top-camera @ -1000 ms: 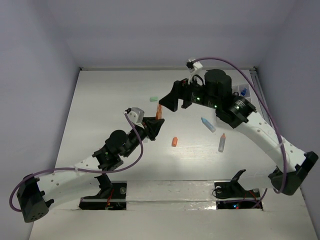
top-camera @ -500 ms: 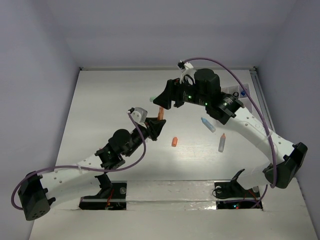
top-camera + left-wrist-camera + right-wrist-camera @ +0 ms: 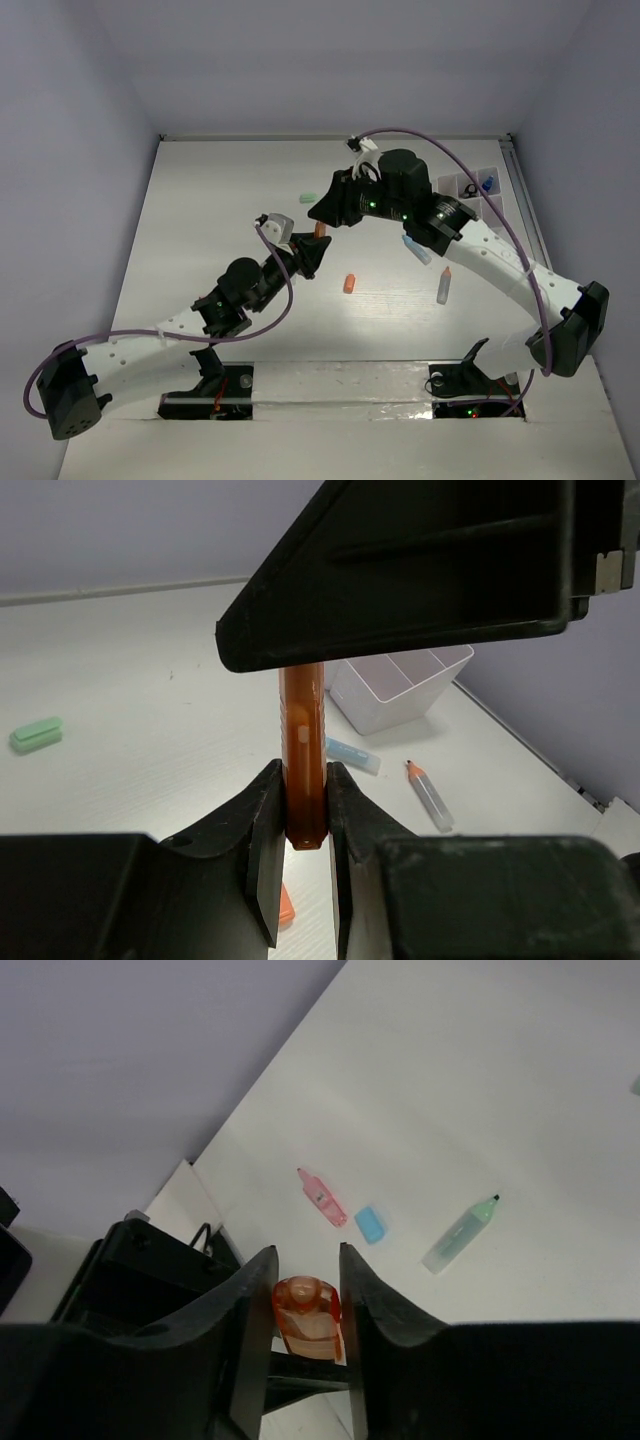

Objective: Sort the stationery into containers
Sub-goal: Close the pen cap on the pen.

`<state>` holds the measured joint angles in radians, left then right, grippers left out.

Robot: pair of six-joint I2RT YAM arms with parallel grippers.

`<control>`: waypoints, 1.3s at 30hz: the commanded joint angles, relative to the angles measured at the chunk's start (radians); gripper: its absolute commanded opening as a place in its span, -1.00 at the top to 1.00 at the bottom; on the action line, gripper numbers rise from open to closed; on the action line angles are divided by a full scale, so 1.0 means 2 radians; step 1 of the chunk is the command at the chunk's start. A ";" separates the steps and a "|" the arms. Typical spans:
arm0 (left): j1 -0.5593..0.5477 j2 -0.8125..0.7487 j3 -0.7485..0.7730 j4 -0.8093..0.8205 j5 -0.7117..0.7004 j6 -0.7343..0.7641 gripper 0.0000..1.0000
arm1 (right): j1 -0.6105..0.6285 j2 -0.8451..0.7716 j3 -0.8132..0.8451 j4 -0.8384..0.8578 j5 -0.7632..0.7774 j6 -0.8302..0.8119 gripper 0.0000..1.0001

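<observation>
My left gripper (image 3: 303, 780) is black, and the orange pen (image 3: 303, 720) in it is translucent with a pale patch. On the white table (image 3: 150, 660) lie a mint block (image 3: 36, 733) at the left, a light blue pen (image 3: 352, 756) and a clear grey pen (image 3: 428, 796) with an orange tip. The tray (image 3: 400, 685) at the far right is white.

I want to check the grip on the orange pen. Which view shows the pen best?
The left wrist view: most of the orange pen shows, pinched by the left hand. The right wrist view shows only its end between the fingers of the right hand; the top view shows just an orange sliver.
</observation>
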<state>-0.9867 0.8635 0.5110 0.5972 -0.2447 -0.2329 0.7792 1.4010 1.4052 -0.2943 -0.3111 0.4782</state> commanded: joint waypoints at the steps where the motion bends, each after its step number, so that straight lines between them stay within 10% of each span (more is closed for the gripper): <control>1: -0.002 0.002 0.023 0.037 -0.004 0.004 1.00 | 0.009 -0.012 -0.008 0.037 -0.001 0.006 0.31; 18: -0.002 -0.034 0.082 0.051 -0.025 0.036 1.00 | 0.062 -0.039 -0.123 0.123 0.057 0.031 0.99; 39: -0.002 0.025 0.192 0.057 -0.026 0.077 1.00 | 0.091 -0.038 -0.294 0.242 0.054 0.102 1.00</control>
<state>-0.9939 0.9245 0.7189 0.2771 -0.3183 -0.0853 0.8734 1.2636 0.9108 0.4492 -0.0032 0.6353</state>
